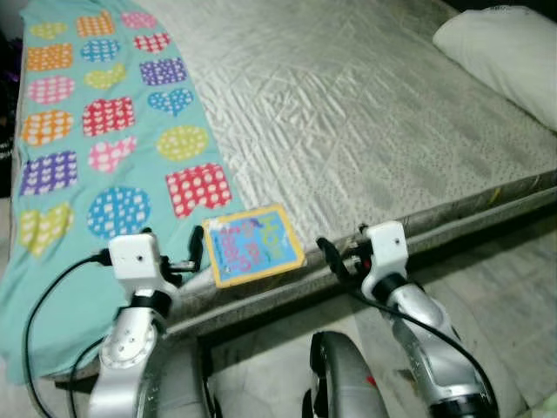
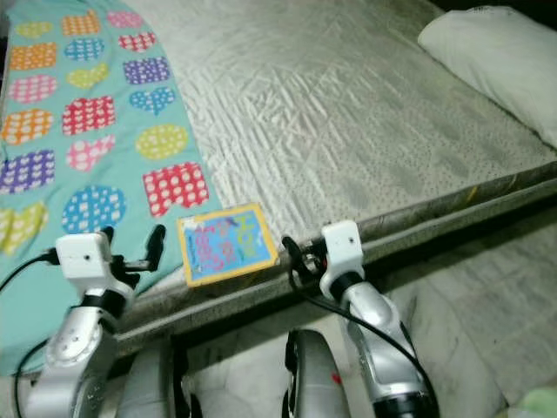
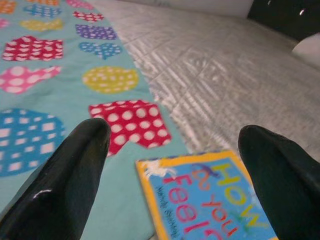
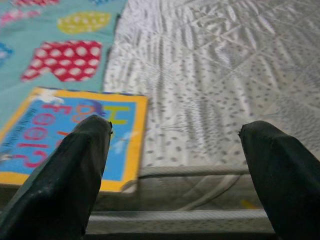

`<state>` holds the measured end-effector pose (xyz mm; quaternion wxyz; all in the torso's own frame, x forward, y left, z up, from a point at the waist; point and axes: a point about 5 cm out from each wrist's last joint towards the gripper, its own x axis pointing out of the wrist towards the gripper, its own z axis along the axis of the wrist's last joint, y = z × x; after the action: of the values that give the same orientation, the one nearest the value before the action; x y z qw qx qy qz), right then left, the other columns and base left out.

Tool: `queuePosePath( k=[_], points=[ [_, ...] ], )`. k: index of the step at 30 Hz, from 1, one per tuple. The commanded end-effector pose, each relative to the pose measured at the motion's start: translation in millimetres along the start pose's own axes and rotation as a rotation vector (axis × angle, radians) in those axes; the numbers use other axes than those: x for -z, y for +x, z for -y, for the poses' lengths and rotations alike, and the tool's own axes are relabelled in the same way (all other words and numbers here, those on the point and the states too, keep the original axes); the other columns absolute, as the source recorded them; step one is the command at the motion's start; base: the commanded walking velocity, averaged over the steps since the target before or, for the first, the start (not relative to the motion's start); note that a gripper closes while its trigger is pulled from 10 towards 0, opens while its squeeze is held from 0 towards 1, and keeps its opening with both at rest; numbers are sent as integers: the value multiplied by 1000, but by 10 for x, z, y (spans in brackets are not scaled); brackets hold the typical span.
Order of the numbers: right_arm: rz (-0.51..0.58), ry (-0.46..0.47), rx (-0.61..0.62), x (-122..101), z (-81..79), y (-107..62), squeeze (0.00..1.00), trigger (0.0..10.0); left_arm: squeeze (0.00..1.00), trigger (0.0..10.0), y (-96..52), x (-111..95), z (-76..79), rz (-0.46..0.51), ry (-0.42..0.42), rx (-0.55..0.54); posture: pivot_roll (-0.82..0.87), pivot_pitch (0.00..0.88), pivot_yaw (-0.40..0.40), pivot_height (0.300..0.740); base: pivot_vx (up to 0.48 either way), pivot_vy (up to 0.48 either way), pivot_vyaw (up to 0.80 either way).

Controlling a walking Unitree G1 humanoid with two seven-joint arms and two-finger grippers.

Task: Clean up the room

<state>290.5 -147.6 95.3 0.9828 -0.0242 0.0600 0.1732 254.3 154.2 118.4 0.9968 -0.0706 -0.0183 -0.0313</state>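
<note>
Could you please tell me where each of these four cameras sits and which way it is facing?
Left eye view: on the head, looking down at the bed; both silver arms show.
Right eye view: same head, same scene.
Left wrist view: on the left wrist, looking along the left gripper at the blanket.
Right wrist view: on the right wrist, looking along the right gripper at the mattress edge.
All share the book.

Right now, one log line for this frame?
book flat at bed edge, overlapping blanket | left claw open, beside book | right claw open, other side | no contact
</note>
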Motion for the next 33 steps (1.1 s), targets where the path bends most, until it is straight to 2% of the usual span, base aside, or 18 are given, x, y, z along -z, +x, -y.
queuePosePath(
  k=[1, 7, 23, 33],
  points=[
    [7, 7, -22, -6, -58, 18, 0, 10000, 0, 10000, -47, 44, -106, -23, 12, -36, -53, 186, -43, 582, 0, 0, 0],
    [5, 8, -24, 0, -58, 19, 0, 10000, 0, 10000, -43, 61, -101, -29, 5, -31, -55, 188, -44, 582, 234, 0, 0],
    [-4, 6, -39, 18, -64, 9, 0, 10000, 0, 10000, -32, 135, -103, -76, 5, -76, -62, 194, -42, 582, 0, 0, 0],
    [1, 30, -50, 19, -74, -32, 0, 10000, 0, 10000, -34, 148, -84, -86, -9, -83, -67, 207, -37, 528, 0, 0, 0]
  ],
)
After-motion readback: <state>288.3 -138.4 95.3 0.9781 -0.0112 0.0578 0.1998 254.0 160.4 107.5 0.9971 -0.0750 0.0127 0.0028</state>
